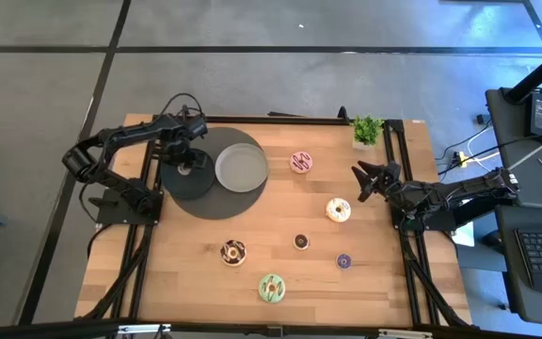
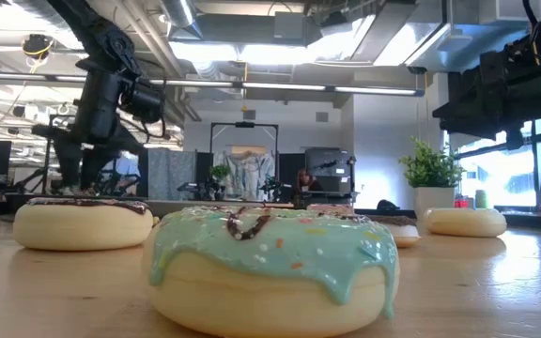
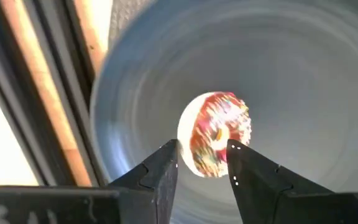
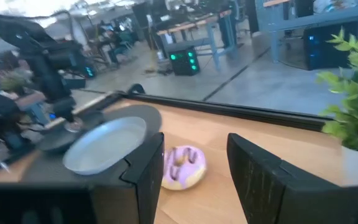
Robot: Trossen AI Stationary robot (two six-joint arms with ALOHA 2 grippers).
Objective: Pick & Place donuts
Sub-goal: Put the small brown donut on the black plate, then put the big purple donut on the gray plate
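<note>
- The left hand (image 1: 188, 168) hangs over the dark disc (image 1: 188, 193) at the bench's back left. Its fingers (image 3: 160, 171) stand slightly apart, with a sprinkled donut (image 3: 215, 134) just past the tips.
- From the wrist view that donut seems to lie on the disc, not gripped. Whether a finger touches it cannot be told.
- The grey plate (image 1: 241, 162) lies beside the disc, and nothing shows in it.
- The right hand (image 1: 363, 181) waits at the bench's right side, partly open and empty, pointing toward the pink donut (image 1: 301, 162).
- Six donuts lie loose on the bench (image 1: 196, 282):
  - the pink one near the plate;
  - a cream one (image 1: 338, 210) just in front of the right hand;
  - a chocolate one (image 1: 233, 251);
  - a green one (image 1: 272, 288) at the front;
  - a tiny brown one (image 1: 301, 242);
  - a tiny purple one (image 1: 343, 261).
- Judging by this layout, the job is at an early stage: at most one donut sits on the disc, and six are left to move.
- The plant (image 1: 367, 131) stands at the back right corner, clear of the work.
</note>
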